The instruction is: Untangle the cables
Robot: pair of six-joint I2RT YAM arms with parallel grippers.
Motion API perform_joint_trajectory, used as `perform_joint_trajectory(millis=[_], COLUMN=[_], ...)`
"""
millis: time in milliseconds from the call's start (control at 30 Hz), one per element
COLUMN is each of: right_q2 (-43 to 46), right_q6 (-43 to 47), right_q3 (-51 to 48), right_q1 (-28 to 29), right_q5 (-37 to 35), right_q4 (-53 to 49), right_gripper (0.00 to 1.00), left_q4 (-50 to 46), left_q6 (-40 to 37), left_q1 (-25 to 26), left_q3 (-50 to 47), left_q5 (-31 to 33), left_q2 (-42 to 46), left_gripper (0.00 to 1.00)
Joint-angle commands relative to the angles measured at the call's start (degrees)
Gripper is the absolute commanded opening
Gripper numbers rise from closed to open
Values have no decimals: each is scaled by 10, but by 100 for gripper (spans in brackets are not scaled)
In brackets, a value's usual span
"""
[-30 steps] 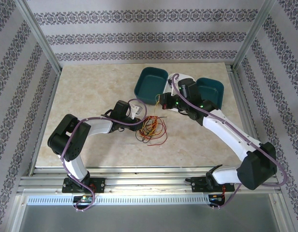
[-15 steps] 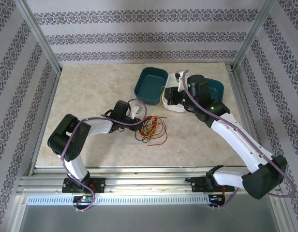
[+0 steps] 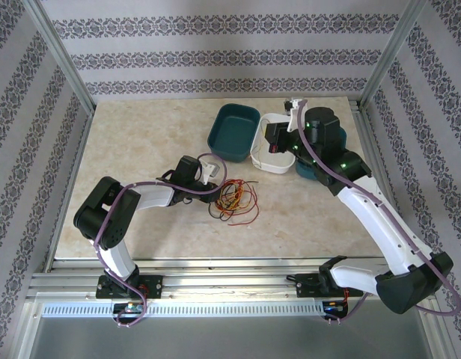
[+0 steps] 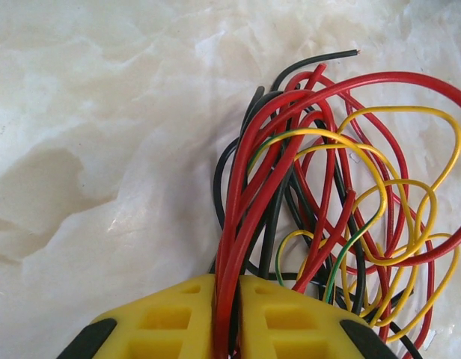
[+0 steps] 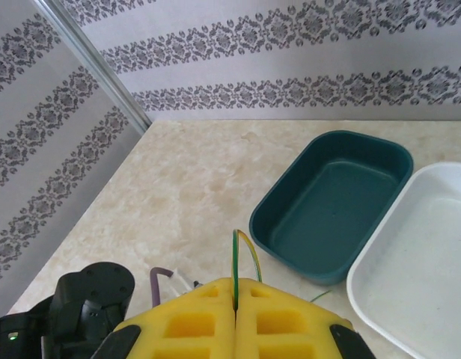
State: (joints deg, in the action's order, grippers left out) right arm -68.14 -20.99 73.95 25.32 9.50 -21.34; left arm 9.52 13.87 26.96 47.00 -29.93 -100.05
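The cables [image 3: 235,200] lie in a loose tangle of red, yellow and black loops on the marble tabletop. My left gripper [image 3: 216,185] is low at the tangle's left side. In the left wrist view its yellow pads [image 4: 178,314] are shut on a bunch of red and black cables [image 4: 249,172], and the other loops fan out beyond. My right gripper [image 3: 270,143] hovers over the white tray [image 3: 279,166]. It is shut on one thin yellow-green cable [image 5: 236,258], which arches up from between the pads.
A teal tray [image 3: 233,131] stands left of the white tray [image 5: 425,254], and a second teal tray [image 3: 334,133] lies partly under my right arm. Bare tabletop stretches to the left and front. Patterned walls and a metal frame enclose the table.
My right arm has swung back and to the right, carrying the yellow-green cable away from the tangle to above the white tray. The left arm has stayed put.
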Motion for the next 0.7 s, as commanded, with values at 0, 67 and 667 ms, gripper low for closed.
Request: perform_joint_trajectory(millis=[0, 67, 667], right_q2=[13, 13, -2], right_q6=[12, 12, 40], right_q3=[20, 21, 27], right_q1=[-10, -17, -146], right_q5=[-14, -17, -100], right_q4=[-7, -10, -28], right_gripper=[0, 0, 0], left_q4=[15, 15, 9], left_q6=[5, 6, 12], left_q1=[6, 5, 6], left_q3=[-2, -1, 5], left_q5=[2, 0, 11], left_q2=[-5, -5, 25], left_gripper=[24, 38, 64])
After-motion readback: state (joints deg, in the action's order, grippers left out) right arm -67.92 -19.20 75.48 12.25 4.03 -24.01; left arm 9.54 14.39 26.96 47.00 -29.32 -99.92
